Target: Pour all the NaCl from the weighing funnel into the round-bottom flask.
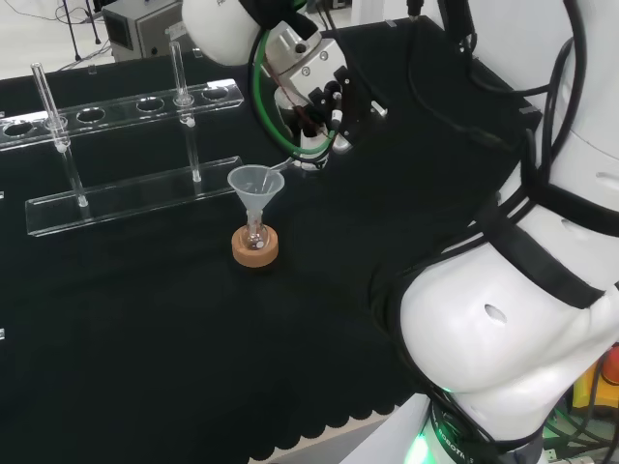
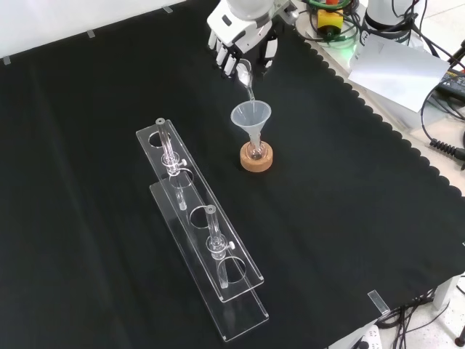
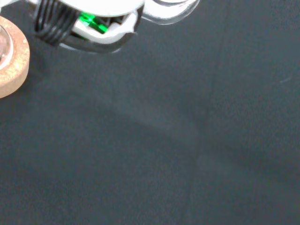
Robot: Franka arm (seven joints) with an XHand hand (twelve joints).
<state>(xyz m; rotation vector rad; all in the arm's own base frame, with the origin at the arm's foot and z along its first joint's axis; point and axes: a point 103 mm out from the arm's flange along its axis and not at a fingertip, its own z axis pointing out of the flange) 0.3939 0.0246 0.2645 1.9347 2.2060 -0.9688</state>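
Round-bottom flask (image 2: 255, 151) on its cork ring (image 2: 256, 159) sits nearest us in the front view, a clear conical funnel (image 2: 251, 116) seated in its neck, with 1 long acrylic rack (image 2: 197, 227) standing well apart at the view's lower left. Just beyond the funnel's rim we see the weighing funnel (image 2: 245, 80), tilted spout-down, its tip reaching toward the funnel's mouth. Farther back, the hand (image 2: 240, 45) curls its fingers around that small vessel and holds it above the black cloth (image 2: 87, 145). We cannot tell whether salt is flowing or how much is left inside.

We judge the pour to be under way. From here, the risk is spillage: if the spout drifts outside the funnel's rim, grains would land on the cloth. A knock against the rim could tip the funnel or rock the flask off its ring. Too shallow a tilt could leave salt clinging inside.
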